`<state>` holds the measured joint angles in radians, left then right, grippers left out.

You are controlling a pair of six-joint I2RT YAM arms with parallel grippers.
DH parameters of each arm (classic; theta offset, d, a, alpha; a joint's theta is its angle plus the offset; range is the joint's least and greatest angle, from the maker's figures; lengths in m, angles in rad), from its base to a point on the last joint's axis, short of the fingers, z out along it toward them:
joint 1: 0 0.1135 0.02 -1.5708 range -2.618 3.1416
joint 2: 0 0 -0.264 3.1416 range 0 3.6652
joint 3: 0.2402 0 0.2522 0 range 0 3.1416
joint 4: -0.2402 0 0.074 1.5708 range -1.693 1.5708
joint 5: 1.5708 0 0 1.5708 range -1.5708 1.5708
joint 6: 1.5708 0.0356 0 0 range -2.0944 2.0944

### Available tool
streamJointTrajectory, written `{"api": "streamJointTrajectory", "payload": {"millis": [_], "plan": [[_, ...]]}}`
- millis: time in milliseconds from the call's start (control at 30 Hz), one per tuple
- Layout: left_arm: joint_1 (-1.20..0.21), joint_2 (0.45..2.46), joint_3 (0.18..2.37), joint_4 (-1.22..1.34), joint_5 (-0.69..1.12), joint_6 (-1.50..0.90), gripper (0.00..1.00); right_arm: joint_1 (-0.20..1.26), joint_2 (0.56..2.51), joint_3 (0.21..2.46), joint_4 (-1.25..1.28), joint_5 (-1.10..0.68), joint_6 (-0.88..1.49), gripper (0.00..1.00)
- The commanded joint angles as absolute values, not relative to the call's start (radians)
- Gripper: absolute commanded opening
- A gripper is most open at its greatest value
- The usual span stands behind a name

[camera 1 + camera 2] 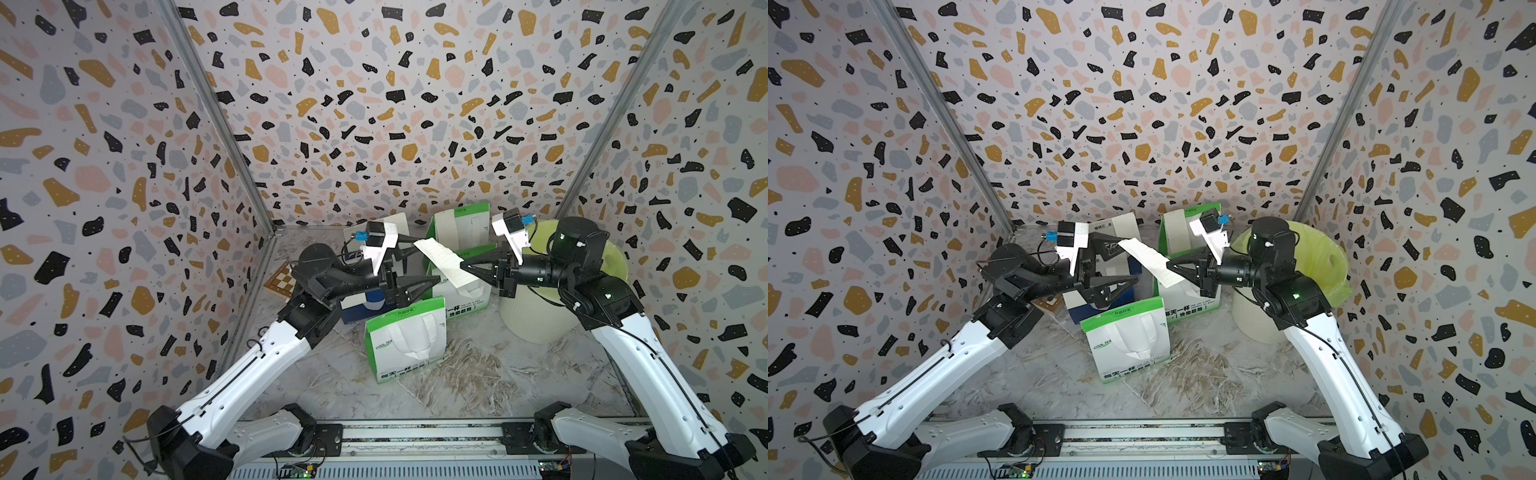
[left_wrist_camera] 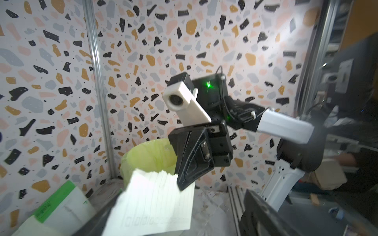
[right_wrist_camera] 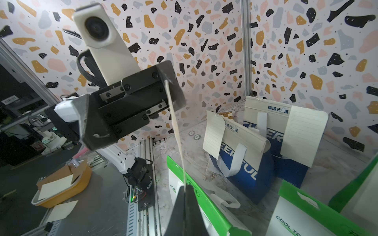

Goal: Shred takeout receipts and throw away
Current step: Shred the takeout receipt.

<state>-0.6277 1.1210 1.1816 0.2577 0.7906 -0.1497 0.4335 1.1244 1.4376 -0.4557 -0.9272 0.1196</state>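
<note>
"COOL TEA" is printed in green on the front green-and-white paper bag (image 1: 405,343), and "每天一杯" is read along its lower edge. On the blue-and-white paper bag (image 3: 245,163), large white letters "ERFUL" are seen.

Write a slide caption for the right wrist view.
Right hand pinches a thin cream ruled paper receipt, seen edge-on, with blue-and-white paper bags and green-and-white paper bags behind.

I am finding open room over the bare near part of the marble table (image 1: 498,386), in front of the nearest green-and-white bag (image 1: 405,340). Farther back, more bags (image 1: 465,226) are crowding the middle and the bin (image 1: 536,320) is blocking the right. My left pincer (image 1: 427,261) and right pincer (image 1: 462,264) are facing each other tip to tip above them, the receipt (image 1: 440,264) spanning the gap.
</note>
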Motion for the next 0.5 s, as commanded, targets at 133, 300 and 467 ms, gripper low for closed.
{"api": "streamJointTrajectory", "payload": {"millis": [133, 300, 467], "plan": [[-0.571, 1.174, 1.588, -0.665, 0.789, 0.521, 0.98, 0.546, 1.155, 1.488, -0.702, -0.777, -0.048, 0.00], [-0.572, 1.359, 1.884, -1.057, 0.817, 0.675, 0.75, 0.600, 1.176, 1.503, -0.733, -0.727, -0.065, 0.00], [-0.646, 1.381, 1.868, -1.054, 0.742, 0.714, 0.56, 0.638, 1.207, 1.541, -0.782, -0.687, -0.087, 0.00]]}}
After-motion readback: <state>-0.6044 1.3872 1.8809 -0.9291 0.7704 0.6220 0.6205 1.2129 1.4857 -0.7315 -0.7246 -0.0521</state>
